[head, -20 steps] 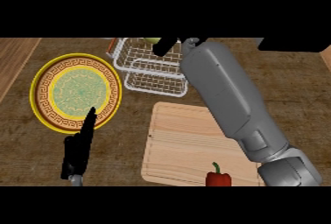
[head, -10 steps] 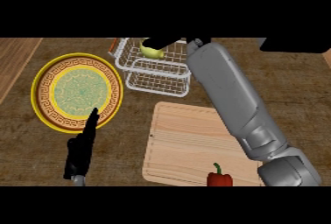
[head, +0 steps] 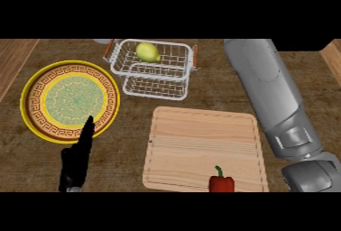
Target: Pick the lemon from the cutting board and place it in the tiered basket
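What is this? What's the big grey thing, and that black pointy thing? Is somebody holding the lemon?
You are looking down from the robot's head, as if through its eyes, at a kitchen counter. The big grey thing is its right arm; the robot hand at that arm's end is out of the picture. The black pointy thing is its left robot hand, open and resting near the lower edge, holding nothing. On the counter are a yellow plate, a wooden cutting board with a red pepper at its near edge, and a wire basket. The lemon lies in the basket. Nobody is holding it.
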Available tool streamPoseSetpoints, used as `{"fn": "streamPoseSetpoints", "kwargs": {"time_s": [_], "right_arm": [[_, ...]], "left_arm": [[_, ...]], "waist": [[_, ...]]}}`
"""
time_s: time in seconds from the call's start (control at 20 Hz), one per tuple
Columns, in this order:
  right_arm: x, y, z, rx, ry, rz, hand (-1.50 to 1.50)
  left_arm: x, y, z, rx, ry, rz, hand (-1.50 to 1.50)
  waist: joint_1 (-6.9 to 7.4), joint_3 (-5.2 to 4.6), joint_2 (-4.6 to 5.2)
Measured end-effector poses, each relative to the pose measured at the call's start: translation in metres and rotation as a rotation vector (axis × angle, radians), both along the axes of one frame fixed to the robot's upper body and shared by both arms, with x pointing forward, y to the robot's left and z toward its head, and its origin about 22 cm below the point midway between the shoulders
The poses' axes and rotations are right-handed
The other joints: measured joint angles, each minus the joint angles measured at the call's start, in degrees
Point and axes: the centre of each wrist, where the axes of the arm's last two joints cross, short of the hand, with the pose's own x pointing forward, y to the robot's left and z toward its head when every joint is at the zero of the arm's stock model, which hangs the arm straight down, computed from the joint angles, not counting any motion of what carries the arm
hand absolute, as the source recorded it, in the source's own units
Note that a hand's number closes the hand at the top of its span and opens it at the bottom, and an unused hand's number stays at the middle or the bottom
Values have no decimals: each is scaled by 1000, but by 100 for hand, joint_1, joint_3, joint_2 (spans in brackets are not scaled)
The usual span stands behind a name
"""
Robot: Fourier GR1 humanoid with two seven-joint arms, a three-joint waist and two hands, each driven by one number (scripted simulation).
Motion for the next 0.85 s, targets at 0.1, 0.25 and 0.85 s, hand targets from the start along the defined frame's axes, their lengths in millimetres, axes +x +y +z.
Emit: {"fn": "streamPoseSetpoints", "kwargs": {"time_s": [0.1,0.25,0.85], "right_arm": [[0,-25,4,22,-2,-66,-150],[-5,-68,7,61,10,-125,-150],[-102,-264,8,82,26,-137,-150]], "left_arm": [[-2,3,1,-5,0,7,0],[-3,7,2,-6,11,24,0],[-10,9,-2,-12,13,48,0]], "waist": [[-52,1,-17],[-147,3,-43],[-272,11,-57]]}}
